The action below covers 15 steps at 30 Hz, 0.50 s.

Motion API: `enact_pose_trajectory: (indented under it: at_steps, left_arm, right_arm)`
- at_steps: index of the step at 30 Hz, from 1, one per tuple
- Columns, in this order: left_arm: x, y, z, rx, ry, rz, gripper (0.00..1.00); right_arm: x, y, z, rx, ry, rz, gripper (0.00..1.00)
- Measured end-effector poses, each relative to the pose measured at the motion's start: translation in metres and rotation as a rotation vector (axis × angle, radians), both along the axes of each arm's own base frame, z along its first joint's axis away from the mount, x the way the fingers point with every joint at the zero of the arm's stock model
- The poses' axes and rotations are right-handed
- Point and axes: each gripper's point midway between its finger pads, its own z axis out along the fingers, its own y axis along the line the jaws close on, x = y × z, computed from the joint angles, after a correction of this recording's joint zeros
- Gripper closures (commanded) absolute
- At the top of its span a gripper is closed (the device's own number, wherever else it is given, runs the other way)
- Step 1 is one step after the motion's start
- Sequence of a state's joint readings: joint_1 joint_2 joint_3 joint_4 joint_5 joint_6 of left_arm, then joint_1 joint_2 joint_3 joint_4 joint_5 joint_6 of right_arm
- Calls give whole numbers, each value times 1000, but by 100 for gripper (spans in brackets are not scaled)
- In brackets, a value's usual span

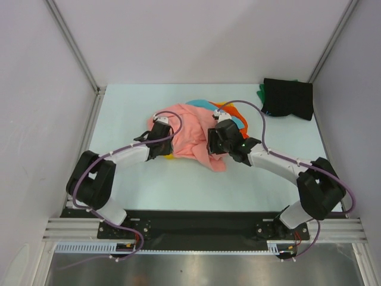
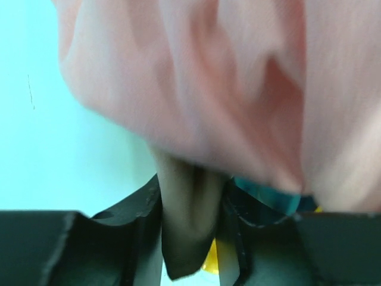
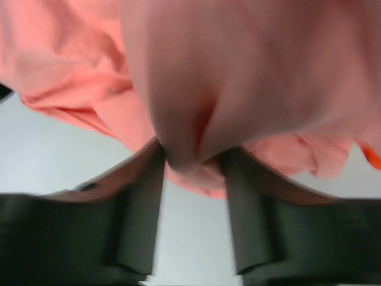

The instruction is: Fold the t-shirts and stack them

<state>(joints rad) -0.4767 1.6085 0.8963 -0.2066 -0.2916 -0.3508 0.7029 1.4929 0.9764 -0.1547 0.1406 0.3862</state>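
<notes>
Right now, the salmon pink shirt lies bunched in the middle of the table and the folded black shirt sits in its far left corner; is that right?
Not quite: the top external view shows the folded black shirt in the far right corner of the table, not the left. The salmon pink shirt does lie bunched in the middle.

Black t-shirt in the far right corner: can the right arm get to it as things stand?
Probably yes: bare table lies between the right gripper and the black t-shirt. But its fingers stand around a fold of the pink t-shirt, which it would likely drag along.
</notes>
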Motion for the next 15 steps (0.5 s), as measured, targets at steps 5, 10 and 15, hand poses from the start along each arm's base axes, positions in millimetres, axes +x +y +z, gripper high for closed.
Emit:
enact_pose_trajectory:
  at_steps: [5, 10, 15]
  left_arm:
    - [-9, 1, 6, -26, -8, -4, 67]
    - [-9, 2, 7, -47, -10, 2, 58]
    - [-12, 13, 6, -62, -7, 40, 36]
  right_arm:
    - [9, 9, 3, -22, 7, 3, 100]
    - [7, 15, 54, -31, -44, 8, 100]
    - [9, 12, 218, 100, -284, 3, 100]
